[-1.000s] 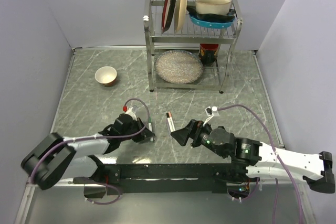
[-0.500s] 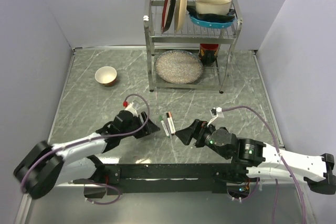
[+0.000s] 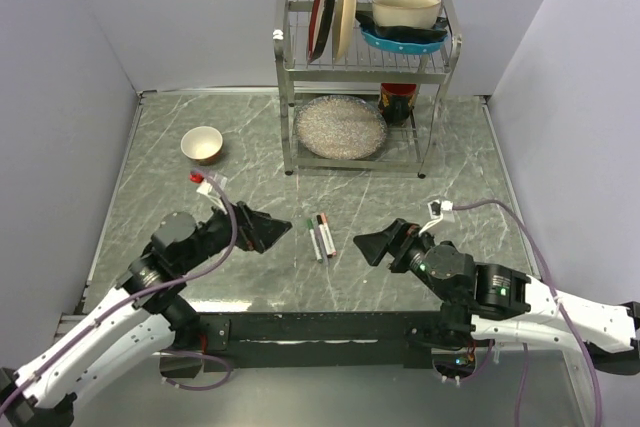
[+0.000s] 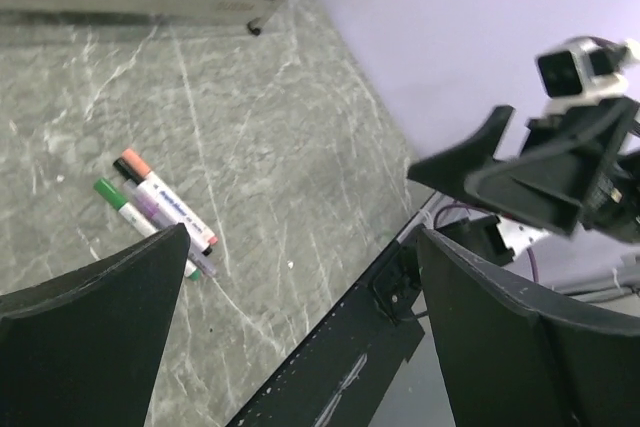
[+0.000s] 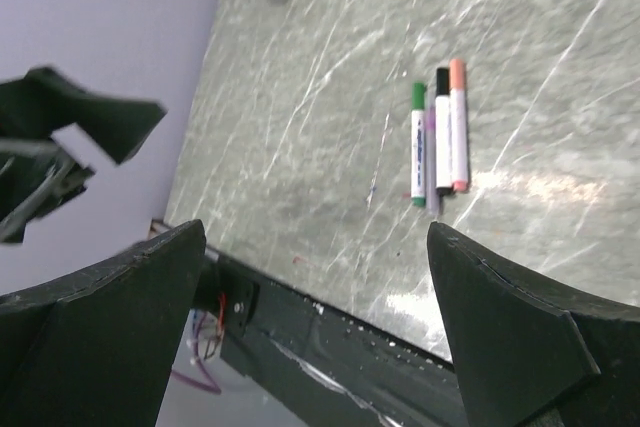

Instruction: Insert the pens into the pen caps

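Marble tabletop (image 3: 450,147), pens (image 3: 324,233) lying untouched; left end effector (image 4: 300,237) spread wide, empty; right end effector (image 5: 315,230) likewise.

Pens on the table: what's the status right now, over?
Left gripper open, right gripper open, both empty. Slim white marker pens side by side on grey marbled table between them, untouched. Nothing in the way.

No legible text, brand, number or sign in any view. Pens (image 4: 168,215) lie side by side on worktop (image 4: 280,117); white barrels carry small bluish printed marking running lengthwise, too blurred to read from left wrist view. Same marking shows in right wrist view as faint smudge on barrel, unreadable. From top view, pens too small, print not discernible.
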{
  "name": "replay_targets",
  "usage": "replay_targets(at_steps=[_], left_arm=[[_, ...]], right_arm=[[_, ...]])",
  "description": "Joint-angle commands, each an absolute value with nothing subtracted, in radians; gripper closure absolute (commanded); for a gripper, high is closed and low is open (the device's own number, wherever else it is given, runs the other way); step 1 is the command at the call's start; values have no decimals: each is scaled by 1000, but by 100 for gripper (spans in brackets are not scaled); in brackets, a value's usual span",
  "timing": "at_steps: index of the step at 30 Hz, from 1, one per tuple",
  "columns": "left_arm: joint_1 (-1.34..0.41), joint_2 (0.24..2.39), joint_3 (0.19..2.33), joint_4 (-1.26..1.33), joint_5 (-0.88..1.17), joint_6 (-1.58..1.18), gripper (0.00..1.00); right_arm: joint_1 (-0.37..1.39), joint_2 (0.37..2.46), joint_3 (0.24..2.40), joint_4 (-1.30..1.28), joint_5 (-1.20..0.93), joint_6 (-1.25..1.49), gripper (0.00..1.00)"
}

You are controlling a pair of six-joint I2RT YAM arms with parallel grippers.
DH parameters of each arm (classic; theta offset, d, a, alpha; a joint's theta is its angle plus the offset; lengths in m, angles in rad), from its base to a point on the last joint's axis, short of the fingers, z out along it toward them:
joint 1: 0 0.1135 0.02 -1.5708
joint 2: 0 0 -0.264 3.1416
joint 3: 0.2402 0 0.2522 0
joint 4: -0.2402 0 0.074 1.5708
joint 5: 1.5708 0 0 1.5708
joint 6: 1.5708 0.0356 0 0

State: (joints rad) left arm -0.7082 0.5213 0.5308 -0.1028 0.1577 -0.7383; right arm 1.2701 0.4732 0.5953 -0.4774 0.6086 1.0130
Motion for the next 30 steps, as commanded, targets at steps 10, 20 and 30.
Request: replay_targets(at_steps=[10,20,30], left_arm=[[-712,305,476,-95,193,-678,1],[-712,279,463,-94,190,-678,1],[-712,273,468,-97,187,-672,1]], right_arm=[[1275,425,658,-492,724,956,0],[1273,442,672,-480,729,950,0],[1275,431,678,-485,727,936,0]])
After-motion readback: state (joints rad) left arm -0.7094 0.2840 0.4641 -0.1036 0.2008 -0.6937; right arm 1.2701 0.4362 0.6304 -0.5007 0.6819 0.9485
